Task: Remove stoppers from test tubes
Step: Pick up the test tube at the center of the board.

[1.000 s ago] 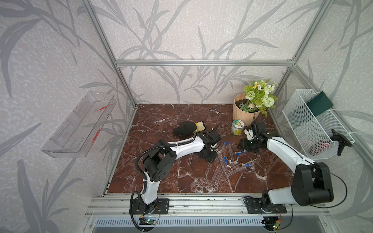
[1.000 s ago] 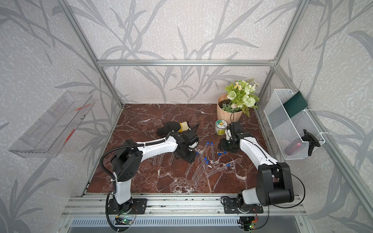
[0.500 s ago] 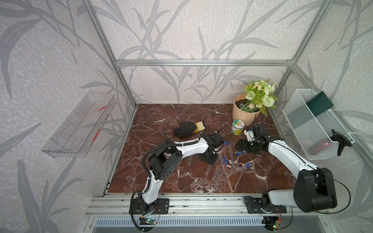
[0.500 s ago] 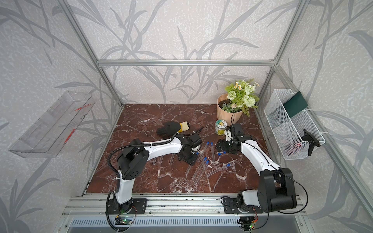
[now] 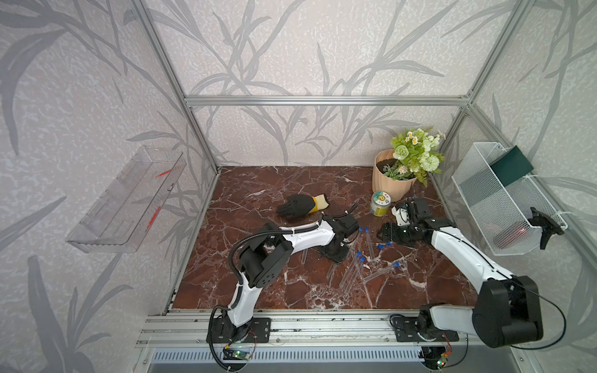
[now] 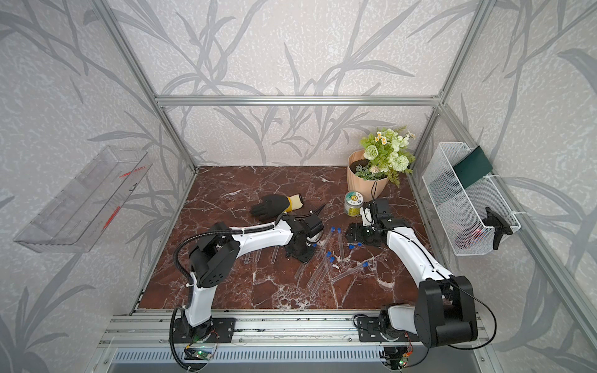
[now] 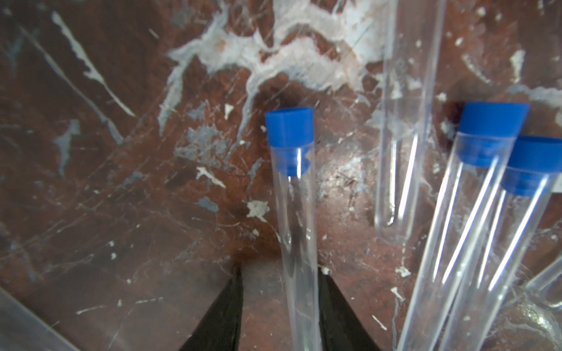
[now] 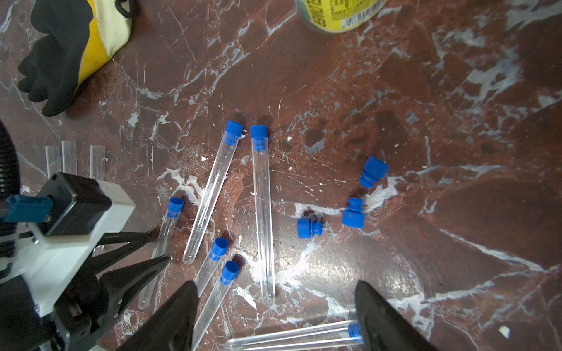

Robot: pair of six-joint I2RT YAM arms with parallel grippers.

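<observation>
The stoppers are tiny bright blue caps. I count three loose on the worktop and six seated in tube mouths. Nearest me, an aluminium rail carries both arm bases. Past it lies the worktop, dark red-brown marble with white veins, which looks scuffed and flecked in the wrist views. The test tubes, clear and long, lie flat in a loose fan near its middle, with their stoppered ends mostly pointing away from me. Three unstoppered tubes lie side by side under the left arm.

The left gripper is down at the worktop, its two black fingers straddling one stoppered tube partway along its length. One finger looks to touch the glass and the other shows a gap, so I read it as not clamped. That tube's stopper sits well ahead of the fingertips. The right gripper hangs spread wide with nothing between its fingers. The three loose stoppers lie near its fingertips, touching neither.

Farther back are a black glove with a yellow cuff, a yellow-labelled jar and a peach pot of green-white flowers. Leaf-patterned wallpaper covers the walls. A clear shelf hangs on the left wall and a white mesh basket on the right.
</observation>
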